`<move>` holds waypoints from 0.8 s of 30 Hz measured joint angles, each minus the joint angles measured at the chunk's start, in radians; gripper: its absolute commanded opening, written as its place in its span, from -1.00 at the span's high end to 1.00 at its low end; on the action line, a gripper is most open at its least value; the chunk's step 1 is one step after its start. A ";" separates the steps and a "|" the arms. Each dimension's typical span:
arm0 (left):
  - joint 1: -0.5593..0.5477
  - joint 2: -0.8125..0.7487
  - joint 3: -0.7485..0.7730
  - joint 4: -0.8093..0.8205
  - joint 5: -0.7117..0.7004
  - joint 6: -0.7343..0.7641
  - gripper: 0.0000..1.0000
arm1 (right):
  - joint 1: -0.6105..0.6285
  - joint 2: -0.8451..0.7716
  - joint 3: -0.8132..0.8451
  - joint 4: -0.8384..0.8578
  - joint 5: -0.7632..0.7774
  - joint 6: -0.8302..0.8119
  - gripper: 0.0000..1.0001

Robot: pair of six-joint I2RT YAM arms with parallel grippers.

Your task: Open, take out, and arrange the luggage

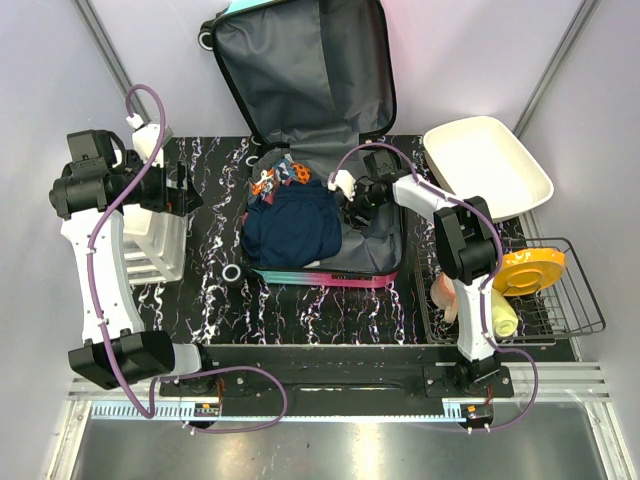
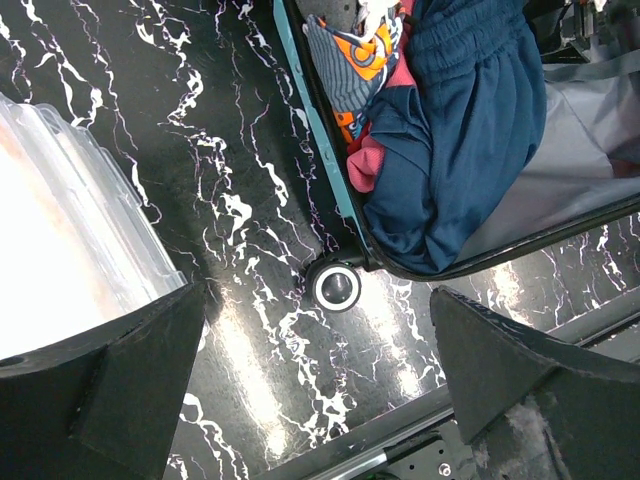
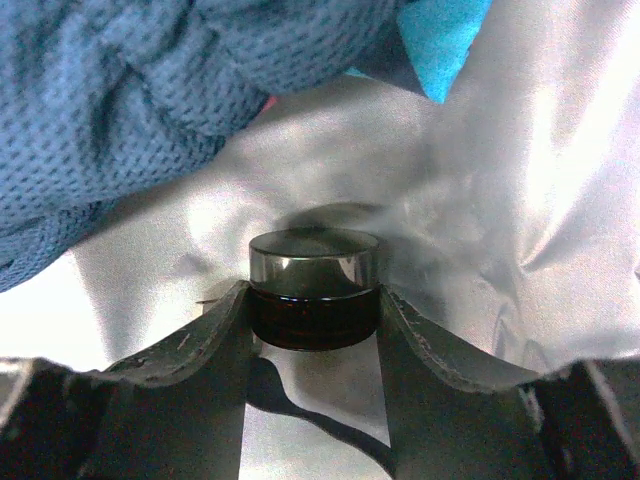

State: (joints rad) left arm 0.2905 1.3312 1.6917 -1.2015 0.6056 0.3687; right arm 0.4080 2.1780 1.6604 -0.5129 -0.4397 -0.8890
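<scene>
The luggage [image 1: 300,70] lies open at the surface's 12 o'clock. Right fingers [image 3: 215,330] pinch a small dark jar [image 3: 313,290] on its lining; best lifted straight up, clear of the blue clothes [image 3: 120,100]. Left fingers [image 2: 120,370] are spread wide, empty.

White arms [image 1: 90,270] with black joints and looping purple cables [image 1: 148,89]

A white tub [image 1: 488,160] is sitting at the far right corner of the black marbled table [image 1: 210,285]. Nearer, a wire basket [image 1: 572,305] is holding a yellow disc [image 1: 530,270]. A clear plastic bin [image 1: 155,248] is standing at the left edge.
</scene>
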 measured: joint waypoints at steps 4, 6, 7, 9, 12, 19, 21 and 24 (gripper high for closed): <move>-0.013 0.000 0.000 0.002 0.024 0.000 -0.98 | -0.005 -0.012 -0.013 0.003 -0.016 0.004 0.25; -0.032 0.000 0.000 0.010 0.036 0.000 -0.98 | -0.008 -0.032 -0.022 -0.005 -0.031 0.015 0.28; -0.042 0.000 0.000 0.017 0.043 0.000 -0.98 | -0.013 -0.046 -0.023 -0.008 -0.043 0.024 0.28; -0.061 0.000 0.000 0.032 0.062 0.001 -0.98 | -0.026 -0.085 -0.023 -0.008 -0.076 0.045 0.29; -0.083 -0.001 0.000 0.053 0.105 0.006 -0.98 | -0.058 -0.175 -0.023 -0.012 -0.134 0.077 0.31; -0.138 -0.045 -0.027 0.101 0.306 0.180 -0.98 | -0.088 -0.395 -0.009 -0.053 -0.365 0.188 0.39; -0.183 -0.095 -0.066 0.105 0.352 0.274 -0.98 | -0.082 -0.429 0.010 -0.075 -0.447 0.232 0.39; -0.298 -0.171 -0.114 0.106 0.382 0.425 -0.98 | -0.068 -0.466 0.024 -0.111 -0.579 0.307 0.41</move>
State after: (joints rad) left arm -0.0074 1.1603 1.5780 -1.0950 0.9878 0.7933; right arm 0.3397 1.7123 1.6848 -0.6239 -1.0183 -0.5819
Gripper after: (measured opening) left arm 0.988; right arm 0.524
